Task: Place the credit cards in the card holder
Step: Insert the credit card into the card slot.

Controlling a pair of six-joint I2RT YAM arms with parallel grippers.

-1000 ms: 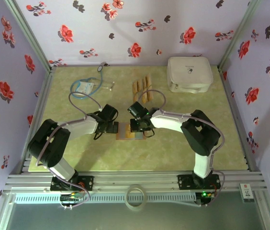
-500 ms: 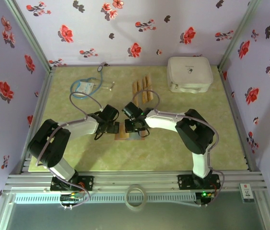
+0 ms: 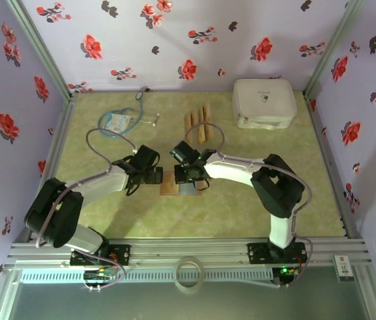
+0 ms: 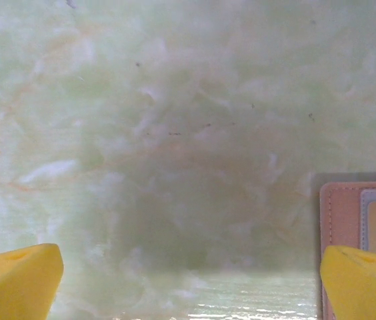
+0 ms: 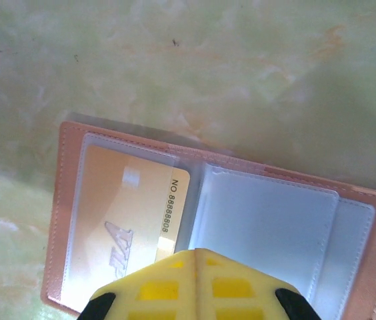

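The card holder [image 3: 173,187] lies open on the table between both grippers, pink-brown leather with clear pockets [image 5: 268,227]. One gold credit card [image 5: 125,220] sits in its left pocket, with the numbered edge sticking out toward the fold. My right gripper [image 5: 197,252] is shut with nothing between its fingers, its tips over the holder's middle by that card edge. My left gripper [image 4: 188,287] is wide open over bare table, just left of the holder's corner [image 4: 348,207]. Several long tan sticks lie loose at the back centre.
A white rounded case [image 3: 263,103] stands at the back right. A blue-tubed stethoscope [image 3: 125,119] lies at the back left. Flowered walls enclose the green marbled table [image 3: 241,213] on three sides.
My right gripper has shifted left over the open holder, staying shut. The left arm has drawn back slightly to the left, leaving its gripper open beside the holder.
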